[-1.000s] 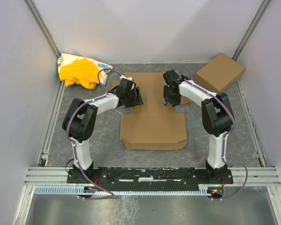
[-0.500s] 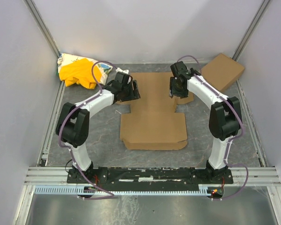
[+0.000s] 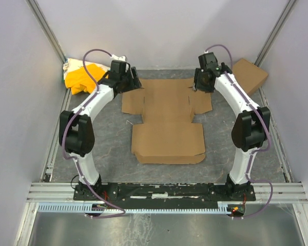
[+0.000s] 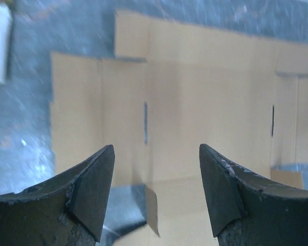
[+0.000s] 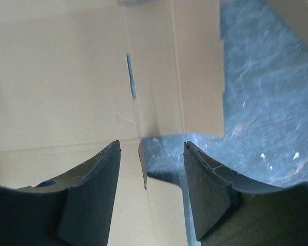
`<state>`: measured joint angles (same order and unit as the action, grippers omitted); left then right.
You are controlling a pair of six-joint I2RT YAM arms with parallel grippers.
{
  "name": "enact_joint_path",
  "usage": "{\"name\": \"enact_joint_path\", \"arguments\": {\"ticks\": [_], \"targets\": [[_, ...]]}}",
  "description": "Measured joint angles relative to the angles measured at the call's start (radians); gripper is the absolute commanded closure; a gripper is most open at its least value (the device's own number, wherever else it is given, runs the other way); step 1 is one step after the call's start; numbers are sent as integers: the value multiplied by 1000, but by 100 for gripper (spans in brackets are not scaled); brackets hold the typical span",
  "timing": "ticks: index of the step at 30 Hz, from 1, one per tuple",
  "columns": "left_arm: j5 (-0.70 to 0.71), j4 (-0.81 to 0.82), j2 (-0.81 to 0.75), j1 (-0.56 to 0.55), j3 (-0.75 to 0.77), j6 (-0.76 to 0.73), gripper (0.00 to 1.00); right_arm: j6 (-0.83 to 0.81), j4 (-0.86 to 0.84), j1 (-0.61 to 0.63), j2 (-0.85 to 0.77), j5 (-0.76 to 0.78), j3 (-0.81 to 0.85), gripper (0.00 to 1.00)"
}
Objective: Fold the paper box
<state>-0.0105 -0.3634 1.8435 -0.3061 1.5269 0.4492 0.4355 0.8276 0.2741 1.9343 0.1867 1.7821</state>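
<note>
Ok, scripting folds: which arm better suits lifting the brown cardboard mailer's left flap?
Probably left: the left gripper hovers open by the brown cardboard mailer's left flap; the right gripper is opposite.

Pale, lavender-tinted walls [image 3: 159, 31] close in the back and both sides, meeting at slanted aluminium corner posts [image 3: 46, 31]. The table top [image 3: 110, 154] is a dark grey, marbled mat. An aluminium rail [image 3: 51, 192] runs along its near edge, with dull sheet metal [image 3: 159, 230] beyond. The light is soft and even.

Paper box [image 3: 167, 138] plain brown; cloth bundle [image 3: 81, 79] yellow-white; table [image 3: 108, 141] mottled grey
</note>
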Motion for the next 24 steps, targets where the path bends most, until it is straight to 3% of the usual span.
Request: {"name": "enact_joint_path", "arguments": {"ticks": [4,11,20,24], "targets": [[-11,-2,103,58,145,-14,27,-32,-18,-33,86,-1,170,37],[-38,0,280,76,350,-33,28,-58,-130,-106,392,-134,420,37],[-48,45,327,68,369,-47,29,-39,-230,-154,661,-287,581,37],[-53,103,327,68,342,-47,29,-39,-277,-155,670,-330,608,47]]}}
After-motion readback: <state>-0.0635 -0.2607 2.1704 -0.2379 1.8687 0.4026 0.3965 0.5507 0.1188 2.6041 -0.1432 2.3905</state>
